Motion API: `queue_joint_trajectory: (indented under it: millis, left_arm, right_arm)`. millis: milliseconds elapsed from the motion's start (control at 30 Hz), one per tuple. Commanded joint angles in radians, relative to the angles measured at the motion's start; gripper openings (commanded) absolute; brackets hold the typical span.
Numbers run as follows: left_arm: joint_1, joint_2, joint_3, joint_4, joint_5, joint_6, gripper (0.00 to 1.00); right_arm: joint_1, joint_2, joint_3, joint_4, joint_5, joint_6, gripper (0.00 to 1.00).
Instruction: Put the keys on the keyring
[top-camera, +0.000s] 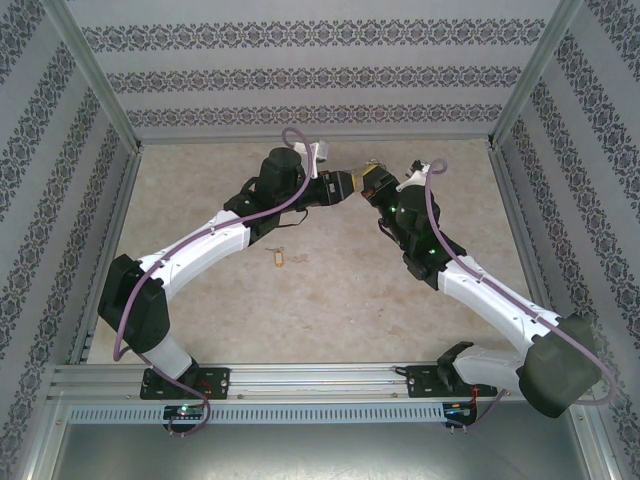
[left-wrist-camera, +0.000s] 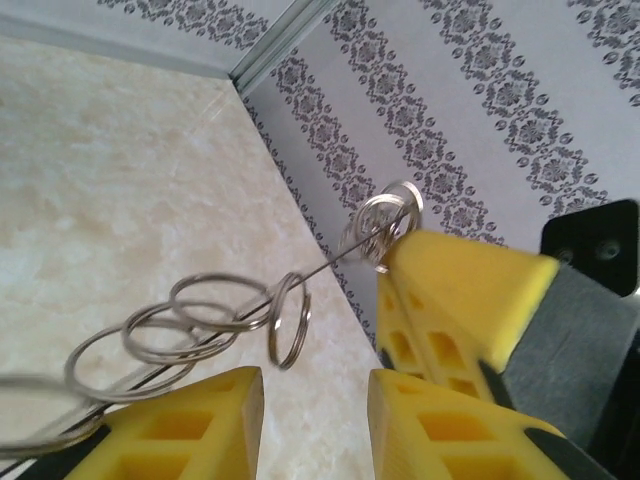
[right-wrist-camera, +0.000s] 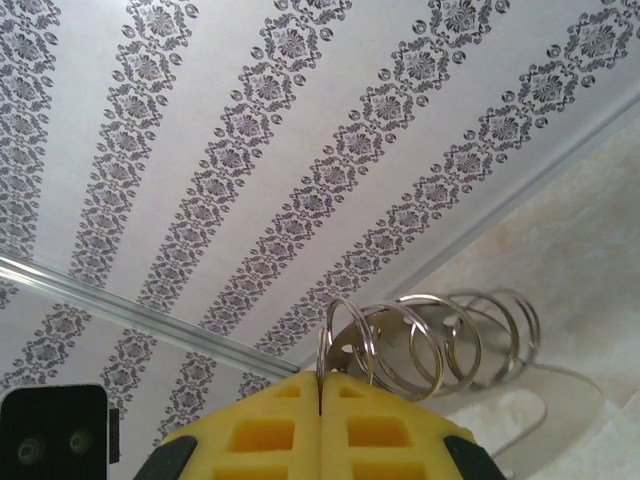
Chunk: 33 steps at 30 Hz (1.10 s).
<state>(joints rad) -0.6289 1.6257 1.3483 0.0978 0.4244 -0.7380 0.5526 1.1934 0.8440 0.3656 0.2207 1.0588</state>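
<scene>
The right gripper (right-wrist-camera: 322, 378) is clamped tight, its yellow pads (right-wrist-camera: 270, 430) pressed together on one end of the keyring (left-wrist-camera: 320, 268), a thin silver wire that runs out from the pinch toward the left gripper (left-wrist-camera: 315, 385). The keys (left-wrist-camera: 190, 325) show here as a row of small round silver rings strung along that wire, with one or two crowded against the right gripper's tips; no toothed blades can be made out. The left gripper's jaws stand partly apart, with bare table (left-wrist-camera: 120, 180) showing between them and nothing in the gap. The wire's near end passes just outside its left finger (left-wrist-camera: 200, 430), too blurred to judge contact. From above, both grippers meet over the far middle of the table, and a small yellow tag (top-camera: 278, 257) lies on the surface well apart from them.

The likely trouble is the hold itself. The wire is thin and smooth, so a tug from the left side could drag it out of the pinch and drop the whole string. If the left jaws shut where they are, they would probably catch air, or nip a ring instead of the wire and twist the row. Should the wire's near end be open and tip downward, the rings could slide off it
</scene>
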Motion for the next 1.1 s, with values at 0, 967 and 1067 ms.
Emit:
queue_joint_trajectory:
  millis: [0,967,1067]
  left_arm:
    - [-0.012,-0.004,-0.01,0.136,-0.023,0.005,0.33]
    - [-0.03,0.022,0.045,-0.016,-0.106,0.056,0.2]
    - [-0.034,0.02,0.043,-0.015,-0.111,0.063,0.18]
  right_arm:
    - [0.01,-0.021,-0.003,0.012,0.016,0.024,0.0]
    - [0.029,-0.048,-0.02,0.009,0.028,0.027,0.0]
    - [0.032,-0.054,-0.024,0.006,0.026,0.025,0.0]
